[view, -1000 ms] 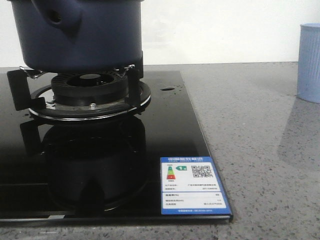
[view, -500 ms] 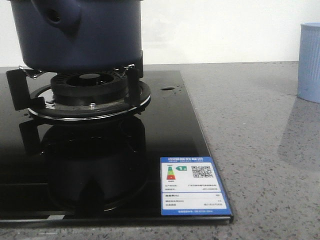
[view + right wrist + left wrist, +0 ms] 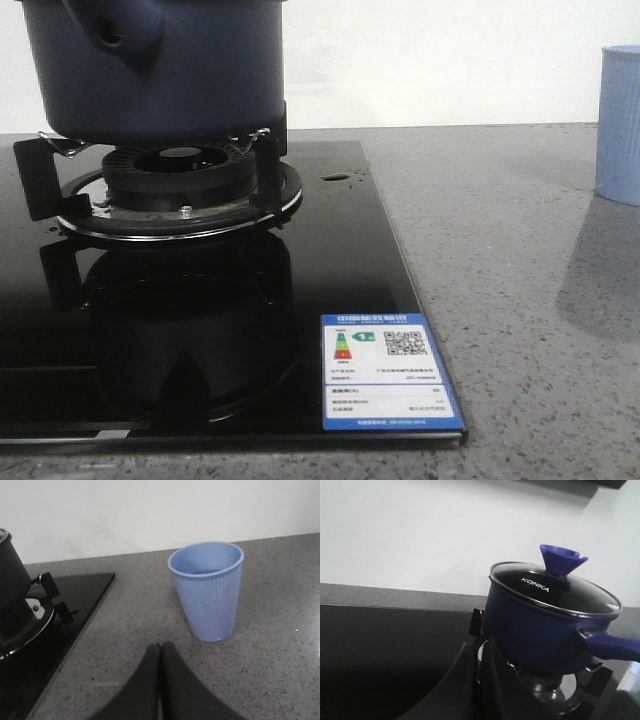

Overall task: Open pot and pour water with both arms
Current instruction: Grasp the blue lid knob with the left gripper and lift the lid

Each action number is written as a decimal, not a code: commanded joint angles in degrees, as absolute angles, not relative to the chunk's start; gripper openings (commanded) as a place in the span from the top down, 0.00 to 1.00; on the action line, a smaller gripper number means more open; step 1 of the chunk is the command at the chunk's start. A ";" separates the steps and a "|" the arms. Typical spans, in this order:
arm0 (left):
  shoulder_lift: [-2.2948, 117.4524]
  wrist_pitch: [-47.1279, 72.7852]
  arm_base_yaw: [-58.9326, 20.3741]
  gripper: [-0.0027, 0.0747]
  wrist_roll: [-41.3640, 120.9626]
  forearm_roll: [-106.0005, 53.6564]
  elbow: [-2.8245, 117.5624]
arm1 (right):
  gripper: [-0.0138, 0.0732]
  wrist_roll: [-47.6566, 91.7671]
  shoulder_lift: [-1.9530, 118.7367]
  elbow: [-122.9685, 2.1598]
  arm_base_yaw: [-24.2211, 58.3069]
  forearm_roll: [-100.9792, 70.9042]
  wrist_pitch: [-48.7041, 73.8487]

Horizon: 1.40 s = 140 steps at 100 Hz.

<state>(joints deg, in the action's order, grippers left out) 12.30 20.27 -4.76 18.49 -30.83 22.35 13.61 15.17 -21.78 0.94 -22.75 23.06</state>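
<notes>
Pot (image 3: 160, 65) sits on the burner grate (image 3: 175, 180) of the black glass hob (image 3: 330, 260), in the same spot as a second ago in the front view; nothing there has shifted, and no arm has entered the frame. Judgement: the task has not begun in earnest, since the pot is untouched. The hob's corner bears an energy-rating sticker (image 3: 387, 372) with a QR code and small print too fine to read. The pale blue cup (image 3: 620, 125) stands well apart on the grey counter (image 3: 500, 250).

Left wrist view: the pot (image 3: 540, 630) carries its glass lid (image 3: 552, 590), marked "KONKA", topped by a blue flared knob (image 3: 562, 560); the handle (image 3: 610, 645) projects to the side. The lid is still on, so opening remains to be done. The left gripper (image 3: 472, 690) shows only as a dark mass; whether its jaws are apart I cannot tell.

Right wrist view: the right gripper (image 3: 160, 680) has its jaws pressed together, holding nothing, near the ribbed cup (image 3: 207, 590) and not touching it. The pot's edge (image 3: 10, 580) shows at the side.
</notes>
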 commanded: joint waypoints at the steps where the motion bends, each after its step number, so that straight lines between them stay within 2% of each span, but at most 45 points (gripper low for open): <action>1: 16.90 19.68 -5.04 0.99 20.24 -31.48 27.26 | 0.91 16.51 19.99 -26.88 0.85 -22.65 21.54; 33: 25.51 20.37 -5.04 0.98 22.34 -32.35 33.79 | 0.91 17.38 25.76 -29.64 1.22 -22.65 21.26; 41: 27.16 20.37 -5.04 0.94 26.43 -36.81 34.32 | 0.89 17.38 26.05 -29.64 1.22 -22.65 21.26; 50: 29.08 20.61 -5.04 0.81 34.18 -44.45 34.81 | 0.77 17.38 26.05 -29.64 1.22 -22.65 21.26; 65: 32.09 20.75 -5.04 0.56 47.61 -59.20 34.91 | 0.41 17.38 26.05 -29.64 1.22 -22.65 21.14; 72: 33.46 21.25 -5.04 0.47 52.57 -64.39 34.91 | 0.31 17.38 26.05 -29.64 1.22 -22.77 21.25; 78: 34.78 21.88 -5.04 0.43 56.48 -67.80 34.91 | 0.31 17.38 26.05 -29.64 1.22 -23.40 21.25; 102: 40.03 25.01 -5.04 0.43 72.56 -82.50 35.28 | 0.31 17.38 26.05 -29.64 1.22 -23.95 21.61; 124: 46.72 29.31 -5.04 0.42 78.97 -85.29 40.45 | 0.31 17.38 26.05 -29.64 1.22 -24.21 21.64; 140: 53.19 32.49 -5.04 0.27 80.02 -85.42 44.82 | 0.31 17.38 26.05 -29.64 1.22 -24.21 21.64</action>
<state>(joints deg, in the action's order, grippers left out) 50.21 29.87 -4.76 79.37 -82.54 41.00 16.62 25.32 -27.39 1.17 -23.12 25.34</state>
